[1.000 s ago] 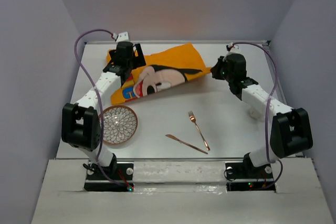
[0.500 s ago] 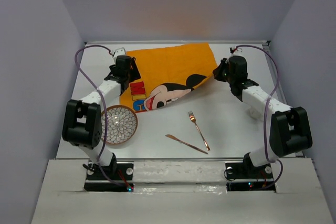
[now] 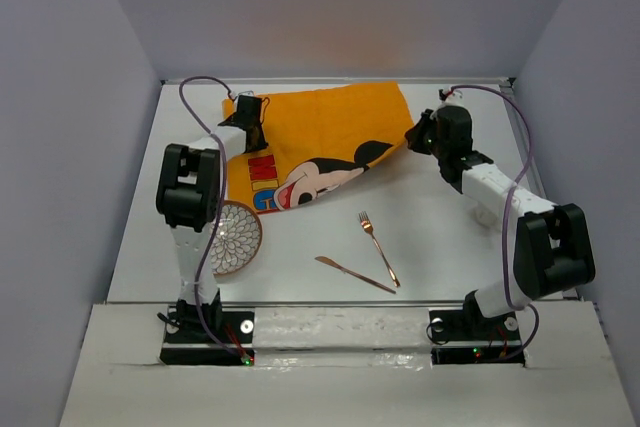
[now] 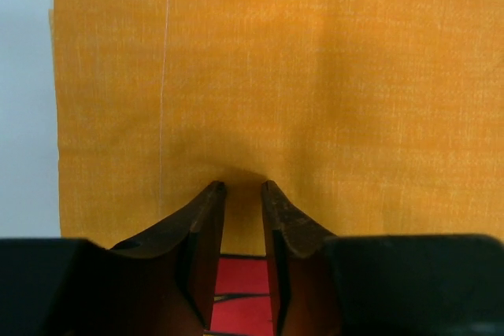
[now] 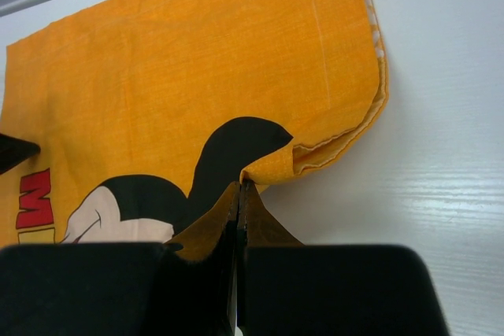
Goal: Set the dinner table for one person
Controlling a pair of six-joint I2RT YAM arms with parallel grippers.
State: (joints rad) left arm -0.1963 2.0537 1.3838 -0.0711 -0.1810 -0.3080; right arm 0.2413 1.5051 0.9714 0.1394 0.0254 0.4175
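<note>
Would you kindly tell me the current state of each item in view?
orange mat: spread out, front right corner held up
plate: upright, empty
fork: lying flat, free
knife: lying flat, free
left gripper: slightly apart at mat, hold unclear
right gripper: shut on mat corner

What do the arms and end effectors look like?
The left arm and right arm have white links, bulky black joint housings and a lavender cable each. The left end effector and right end effector each have two dark tapered fingers on a black body.
</note>
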